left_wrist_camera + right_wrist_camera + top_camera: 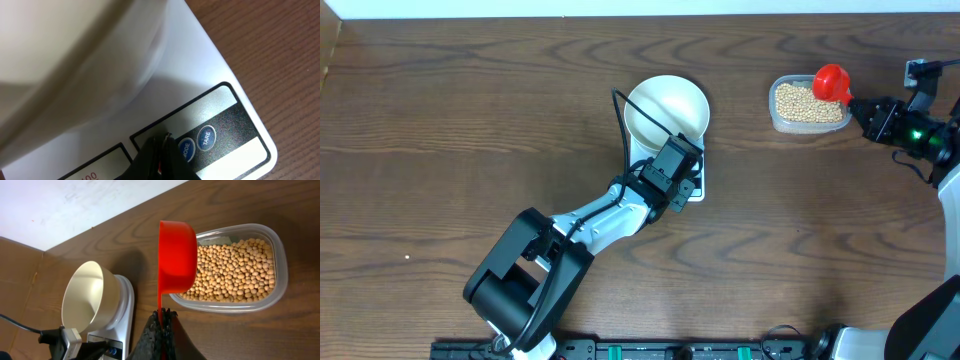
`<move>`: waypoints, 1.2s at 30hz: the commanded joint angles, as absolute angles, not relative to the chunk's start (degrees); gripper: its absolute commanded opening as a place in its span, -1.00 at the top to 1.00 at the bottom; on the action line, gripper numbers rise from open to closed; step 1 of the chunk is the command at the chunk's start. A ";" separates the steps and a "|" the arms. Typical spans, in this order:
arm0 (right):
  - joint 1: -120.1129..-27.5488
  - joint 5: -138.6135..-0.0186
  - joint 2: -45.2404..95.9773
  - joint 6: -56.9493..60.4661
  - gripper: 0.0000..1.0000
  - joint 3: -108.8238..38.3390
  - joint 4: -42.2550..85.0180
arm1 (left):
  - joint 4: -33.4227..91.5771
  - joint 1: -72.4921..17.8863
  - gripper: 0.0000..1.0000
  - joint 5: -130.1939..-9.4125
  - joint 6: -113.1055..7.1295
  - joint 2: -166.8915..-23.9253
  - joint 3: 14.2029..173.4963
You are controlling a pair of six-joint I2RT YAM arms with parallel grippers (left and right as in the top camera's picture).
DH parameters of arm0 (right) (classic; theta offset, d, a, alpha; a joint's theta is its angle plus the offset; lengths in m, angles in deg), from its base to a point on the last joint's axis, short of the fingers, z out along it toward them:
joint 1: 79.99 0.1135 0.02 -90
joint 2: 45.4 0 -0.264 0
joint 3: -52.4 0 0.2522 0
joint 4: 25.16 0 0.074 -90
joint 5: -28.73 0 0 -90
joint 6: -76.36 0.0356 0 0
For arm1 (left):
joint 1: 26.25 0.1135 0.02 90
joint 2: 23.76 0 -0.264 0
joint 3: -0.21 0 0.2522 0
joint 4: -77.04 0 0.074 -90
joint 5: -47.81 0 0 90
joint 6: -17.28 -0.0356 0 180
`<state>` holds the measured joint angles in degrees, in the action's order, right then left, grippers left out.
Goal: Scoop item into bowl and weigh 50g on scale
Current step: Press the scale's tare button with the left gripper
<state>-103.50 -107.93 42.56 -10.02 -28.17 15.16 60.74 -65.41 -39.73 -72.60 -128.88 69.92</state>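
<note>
Two claws, both closed. The left claw (680, 188) is at 6 o'clock of the bowl (667, 108), over the front edge of the scale (699, 193).

- **Overhead:** the bowl and left arm cover nearly all of the scale, so only a corner shows. The bowl sits on the scale, and its inside reads plain white.
- **Left wrist:** this is the clearest view of the control strip.
  - The fingers are pressed together with nothing between them.
  - The tip is at 9 o'clock of the MODE button (185, 148), very close to it. I can't tell whether it touches the panel.
  - The TARE button (206, 137) is just beside MODE, at 2 o'clock of it.
  - Both button labels are readable, in white on blue.
  - Red print (90, 176) at the bottom edge looks like "100" but is cut by the frame.
  - The bowl is only a blurred white mass at upper left.
- **Right wrist:** the right claw (161, 317) is clamped on the thin handle of a red scoop (176, 255).
  - The cup is over the 9 o'clock end of the clear tub (225, 306).
  - Only the outside of the cup shows, so I can't tell what is in it.
  - The beans (235, 272) fill the tub floor.
  - The bowl on the scale is visible at 8 o'clock of the scoop.
- **Layout overhead:** the tub is at 3 o'clock of the bowl, well apart from it, on the wood-grain table (440, 120). The scoop is at the tub's 1 o'clock corner.
</note>
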 commanded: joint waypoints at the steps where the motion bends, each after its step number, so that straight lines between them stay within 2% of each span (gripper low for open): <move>1: -103.59 -108.34 41.73 -10.96 0.98 -29.13 15.27 | 59.60 -65.06 0.86 -40.17 -73.15 -131.96 69.37; 26: -103.59 -108.32 41.73 -10.94 0.98 -29.13 15.05 | 55.62 -65.06 0.86 -39.95 -73.11 -130.48 69.87; 32: -103.59 -108.08 41.73 -10.94 0.98 -29.13 14.94 | 51.34 -65.15 0.85 -40.25 -71.88 -120.31 70.79; 36: -103.59 -108.10 41.73 -10.94 0.98 -29.13 14.81 | 46.51 -65.21 0.86 -40.23 -68.98 -108.56 70.79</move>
